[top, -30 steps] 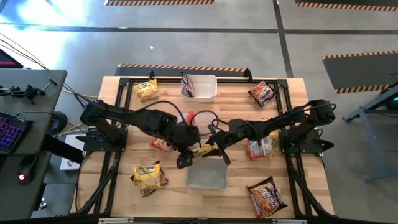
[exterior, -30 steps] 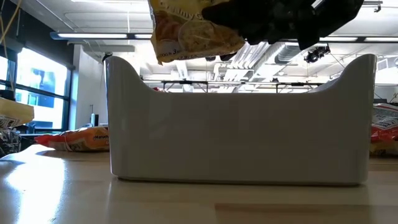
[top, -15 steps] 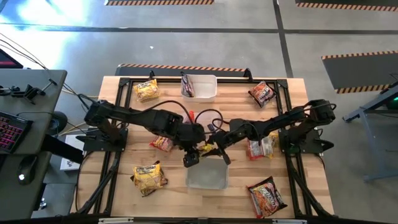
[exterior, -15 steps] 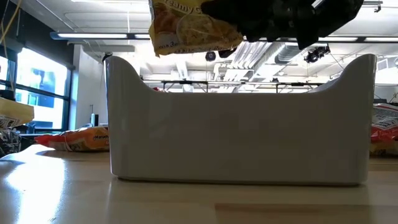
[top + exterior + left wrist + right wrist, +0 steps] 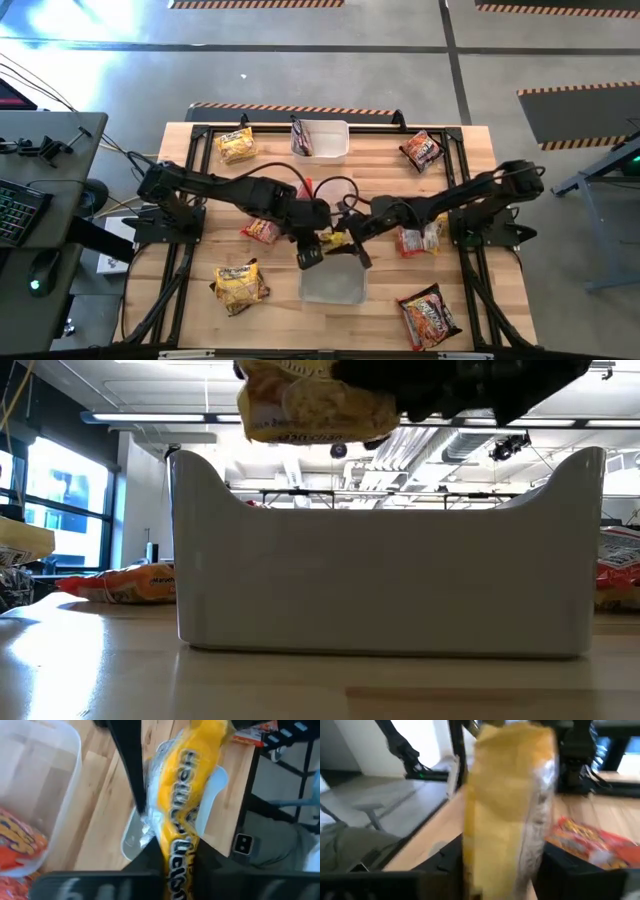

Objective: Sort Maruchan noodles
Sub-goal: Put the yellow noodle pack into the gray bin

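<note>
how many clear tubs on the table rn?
3: one tub at the far edge with a packet inside, one tub near the front centre below both end effectors. One at the table centre is mostly hidden under the arms.

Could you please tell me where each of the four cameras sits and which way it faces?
High view: overhead, looking straight down; both arms over the table.
Low view: table height, level across; near tub fills it, dark arms above.
Left wrist: past the left gripper, shut on the yellow packet.
Right wrist: past the right gripper.
All four show that packet.
</note>
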Available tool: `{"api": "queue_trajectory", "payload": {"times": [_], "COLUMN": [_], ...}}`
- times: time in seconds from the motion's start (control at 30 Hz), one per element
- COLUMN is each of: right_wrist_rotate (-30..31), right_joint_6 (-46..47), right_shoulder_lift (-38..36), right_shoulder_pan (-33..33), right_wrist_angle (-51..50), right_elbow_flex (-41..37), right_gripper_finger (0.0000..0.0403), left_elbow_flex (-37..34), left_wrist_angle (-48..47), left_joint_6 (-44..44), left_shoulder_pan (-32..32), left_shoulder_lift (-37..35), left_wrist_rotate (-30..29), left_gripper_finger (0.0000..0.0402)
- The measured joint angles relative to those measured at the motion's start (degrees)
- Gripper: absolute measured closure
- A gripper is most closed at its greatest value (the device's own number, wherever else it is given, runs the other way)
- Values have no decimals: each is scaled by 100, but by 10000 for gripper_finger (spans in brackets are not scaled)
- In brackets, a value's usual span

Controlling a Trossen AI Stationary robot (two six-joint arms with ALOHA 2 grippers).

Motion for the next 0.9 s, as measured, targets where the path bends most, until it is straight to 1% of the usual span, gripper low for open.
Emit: {"api": "queue_trajectory", "payload": {"times": [0.1, 0.17, 0.23, 0.3, 0.4, 0.53, 0.67, 0.7, 0.77, 0.83, 0.9], "right_wrist_rotate": [197, 529, 1043, 1560, 2119, 2288, 2552, 2561, 2592, 2592, 2601], "right_joint_6": [-134, -145, -112, 51, 630, 1359, 1707, 1761, 1871, 2002, 2116], "right_shoulder_lift": [-451, -855, -1254, -1602, -1846, -1733, -1331, -1196, -928, -665, -465], "right_shoulder_pan": [90, 214, 381, 579, 944, 1472, 1911, 1988, 2126, 2222, 2294], "right_wrist_angle": [-814, -1403, -2137, -3022, -3995, -4267, -4259, -4250, -4199, -4121, -4085], "right_elbow_flex": [0, 0, 7, 7, -25, -206, -291, -291, -291, -291, -291], "right_gripper_finger": [215, 207, 206, 213, 243, 310, 378, 390, 397, 390, 386], "left_elbow_flex": [0, 0, -24, -94, -242, -360, -429, -438, -425, -424, -439], "left_wrist_angle": [-3, -5, 17, -3, 17, 99, 154, 113, 115, 165, 120], "left_joint_6": [-420, -728, -1071, -1489, -2160, -2961, -3615, -3741, -3949, -4073, -4127], "left_shoulder_pan": [-83, -179, -294, -409, -588, -785, -864, -864, -852, -812, -802], "left_shoulder_lift": [0, 0, 0, -2, -2, -2, -2, -2, 62, 202, 398], "left_wrist_rotate": [1, -42, -167, -271, -365, -442, -822, -892, -938, -894, -732], "left_gripper_finger": [394, 394, 395, 395, 396, 396, 396, 396, 396, 396, 396]}}
